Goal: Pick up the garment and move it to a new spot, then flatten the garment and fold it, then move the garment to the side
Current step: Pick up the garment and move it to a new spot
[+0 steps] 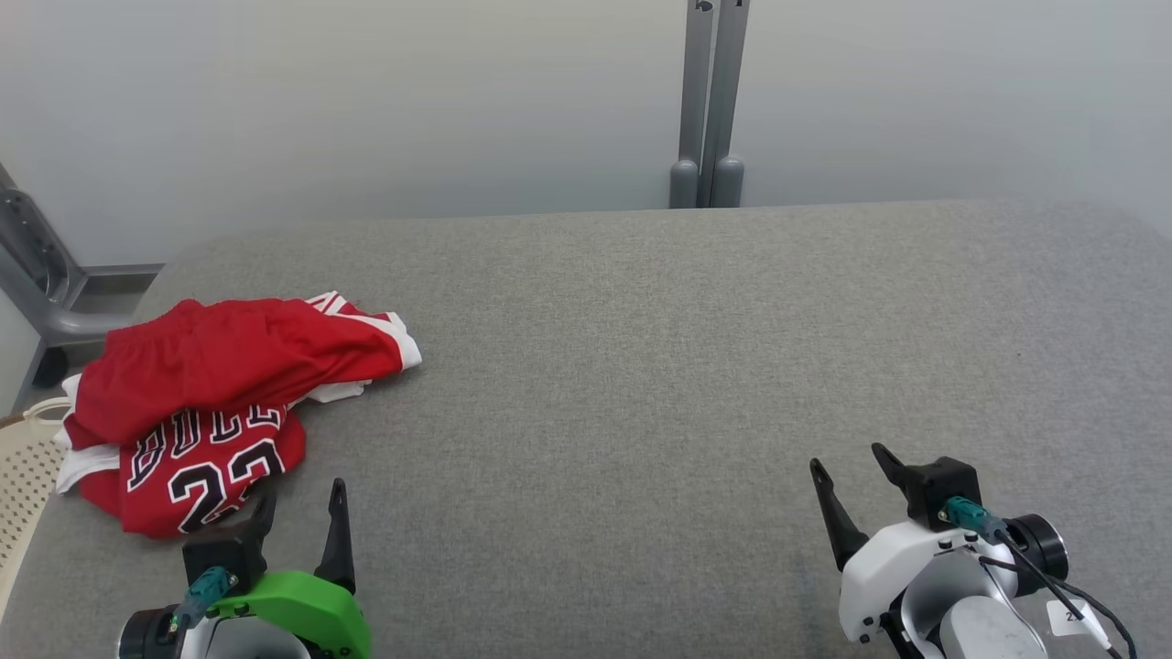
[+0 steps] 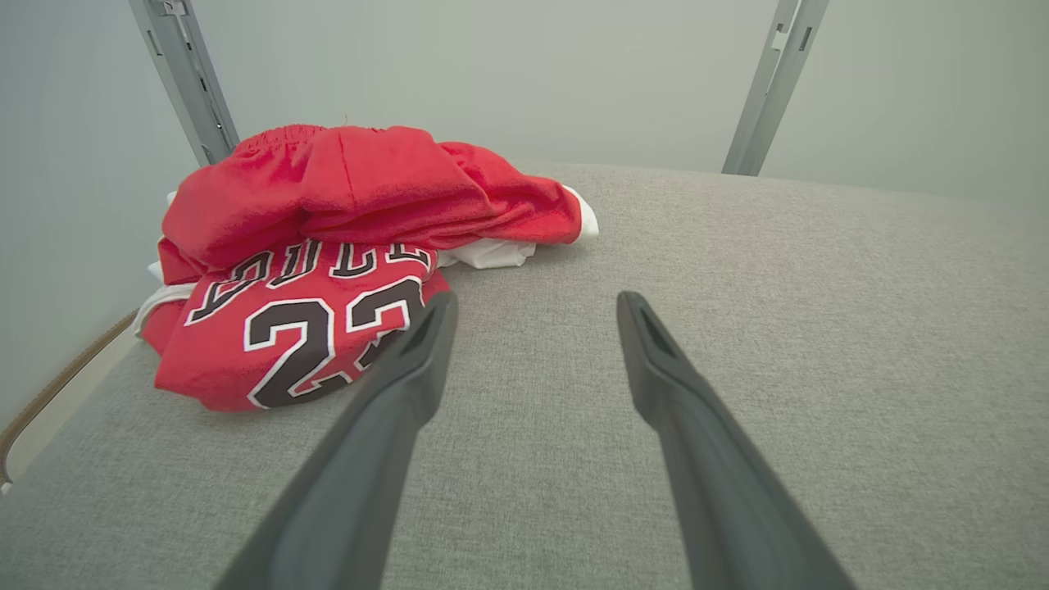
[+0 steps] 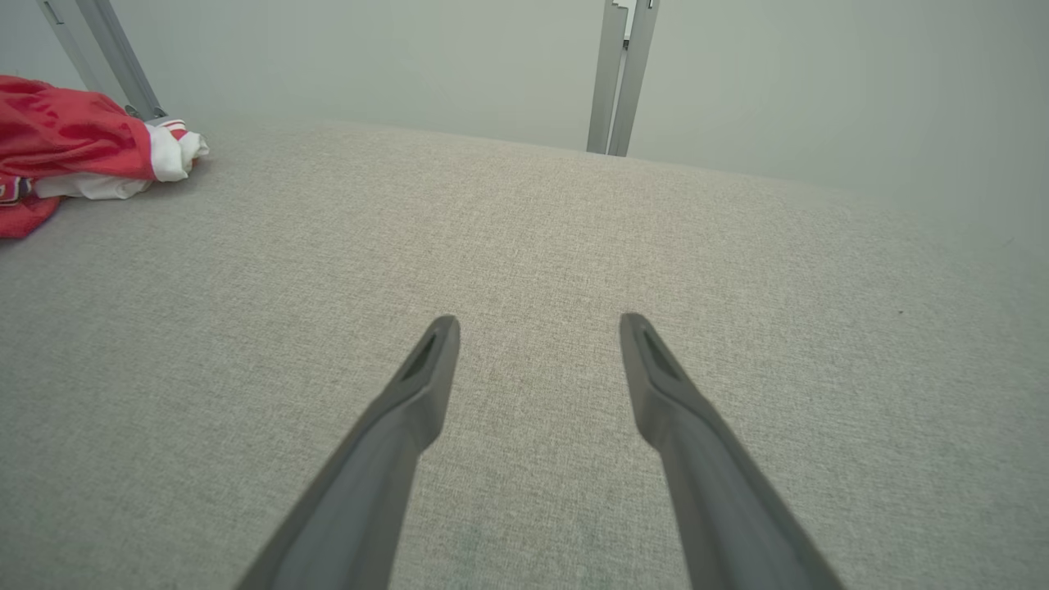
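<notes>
A crumpled red garment (image 1: pixel 220 384), a jersey with black-and-white lettering and the number 23, lies in a heap at the left of the grey table (image 1: pixel 641 366). In the left wrist view the garment (image 2: pixel 328 270) sits ahead and to the left. My left gripper (image 1: pixel 304 503) stands open just in front of its near edge, and its left finger (image 2: pixel 401 385) overlaps the printed number in that view. My right gripper (image 1: pixel 847 467) is open over bare table at the lower right, far from the garment (image 3: pixel 74 147). Nothing sits between either pair of fingers (image 3: pixel 426 377).
A grey metal post (image 1: pixel 710 110) stands behind the table's far edge, and another metal frame (image 1: pixel 37 275) rises at the back left. A cream perforated basket (image 1: pixel 23 476) sits off the table's left edge. A pale wall closes the back.
</notes>
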Robot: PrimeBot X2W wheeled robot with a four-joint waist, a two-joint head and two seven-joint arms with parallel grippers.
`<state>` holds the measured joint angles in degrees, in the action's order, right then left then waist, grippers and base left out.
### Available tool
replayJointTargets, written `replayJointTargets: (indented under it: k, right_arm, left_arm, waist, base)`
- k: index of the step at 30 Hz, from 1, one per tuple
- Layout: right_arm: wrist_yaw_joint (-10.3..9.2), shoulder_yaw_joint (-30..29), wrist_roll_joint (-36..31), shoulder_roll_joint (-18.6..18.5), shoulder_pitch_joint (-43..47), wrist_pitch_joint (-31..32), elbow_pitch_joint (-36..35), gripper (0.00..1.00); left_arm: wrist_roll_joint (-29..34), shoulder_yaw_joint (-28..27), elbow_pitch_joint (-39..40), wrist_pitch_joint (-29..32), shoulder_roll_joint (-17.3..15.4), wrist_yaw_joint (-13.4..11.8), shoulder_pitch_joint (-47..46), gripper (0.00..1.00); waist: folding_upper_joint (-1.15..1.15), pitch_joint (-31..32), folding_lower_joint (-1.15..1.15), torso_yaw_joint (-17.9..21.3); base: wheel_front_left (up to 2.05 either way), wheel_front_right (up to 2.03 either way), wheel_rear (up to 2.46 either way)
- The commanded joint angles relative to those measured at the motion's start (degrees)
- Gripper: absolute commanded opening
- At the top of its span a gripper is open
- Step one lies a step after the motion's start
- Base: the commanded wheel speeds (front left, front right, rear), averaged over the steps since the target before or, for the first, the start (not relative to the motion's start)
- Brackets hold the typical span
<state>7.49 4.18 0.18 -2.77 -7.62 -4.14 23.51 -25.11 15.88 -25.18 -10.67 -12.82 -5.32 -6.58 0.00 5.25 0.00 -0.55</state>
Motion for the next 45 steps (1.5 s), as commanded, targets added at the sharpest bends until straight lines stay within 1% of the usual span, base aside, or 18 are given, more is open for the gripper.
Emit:
replayJointTargets:
  k: [1, 5, 11, 18, 19, 24, 30, 34, 40, 42, 43, 45]
  right_arm:
    - [0.00, 0.02, 0.31, -0.21, -0.33, -0.33, -0.09, 1.00]
    - [0.00, 0.14, 0.77, -0.19, -0.01, -0.28, 0.07, 1.00]
    - [0.00, 0.40, 1.31, -0.20, -0.02, -0.31, 0.04, 1.00]
    - [0.00, 0.97, 2.08, -0.19, -0.30, -0.85, 0.14, 1.00]
    - [0.00, 1.17, 2.28, -0.20, -0.45, -1.11, 0.16, 1.00]
    - [0.00, 1.70, 3.28, -0.19, -0.61, -1.56, 0.29, 1.00]
    - [0.00, 2.29, 4.27, -0.20, -0.99, -2.02, 0.99, 1.00]
    - [0.00, 2.99, 5.01, -0.22, -1.49, -2.38, 1.38, 1.00]
    - [0.00, 3.68, 5.21, -0.21, -1.79, -2.85, 2.02, 1.00]
    - [0.00, 3.80, 5.07, -0.22, -1.76, -2.94, 2.03, 1.00]
    - [0.00, 3.80, 5.07, -0.22, -1.76, -2.94, 2.03, 1.00]
    - [0.00, 3.97, 5.71, -0.22, -1.69, -2.74, 1.92, 1.00]
  left_arm:
    - [-0.25, -0.03, 0.01, -0.36, -0.45, -0.27, -0.10, 1.00]
    - [-0.44, 0.01, 0.03, -0.25, -0.59, -0.37, 0.17, 1.00]
    - [-0.76, -0.01, 0.23, -0.01, -1.06, -0.60, 0.49, 1.00]
    - [-1.24, -0.17, 1.16, 0.51, -1.58, -1.29, 1.25, 1.00]
    - [-1.18, -0.18, 1.51, 0.78, -1.87, -1.50, 1.36, 1.00]
    - [-1.28, -0.15, 2.26, 1.40, -2.51, -1.69, 1.41, 1.00]
    - [-1.54, -0.30, 3.43, 2.22, -3.60, -2.17, 2.13, 1.00]
    - [-1.72, -0.36, 4.23, 2.51, -3.96, -2.40, 2.43, 1.00]
    - [-2.04, -0.02, 4.64, 3.49, -4.23, -2.40, 1.86, 1.00]
    - [-2.47, 0.48, 4.17, 4.72, -4.28, -1.49, 0.79, 1.00]
    - [-2.47, 0.48, 4.17, 4.72, -4.28, -1.49, 0.79, 1.00]
    - [-3.34, 1.08, 3.41, 7.63, -3.86, -0.42, -0.56, 1.00]
  waist:
    - [0.00, -0.01, 0.00, -0.33]
    - [0.00, 0.00, 0.00, -1.74]
    - [0.00, 0.02, 0.00, -5.13]
    - [0.00, 0.24, 0.00, -9.93]
    - [0.00, 0.31, 0.00, -11.36]
    - [0.00, 0.40, 0.00, -15.08]
    - [0.00, 0.22, 0.00, -18.64]
    - [0.00, 0.09, 0.00, -20.01]
    - [0.00, 0.00, 0.00, -20.91]
    - [0.00, -0.07, 0.00, -20.99]
    - [0.00, -0.07, 0.00, -20.99]
    - [0.00, -0.29, 0.00, -21.07]
  base:
    - [0.00, 0.00, 0.00]
    - [0.00, 0.00, 0.00]
    - [0.00, 0.00, 0.00]
    - [0.00, 0.00, 0.00]
    - [0.00, 0.00, 0.00]
    - [0.00, 0.00, 0.00]
    - [0.00, 0.00, 0.00]
    - [0.00, 0.00, 0.00]
    - [0.00, 0.00, 0.00]
    - [0.00, 0.00, 0.00]
    - [0.00, 0.00, 0.00]
    - [0.00, 0.00, 0.00]
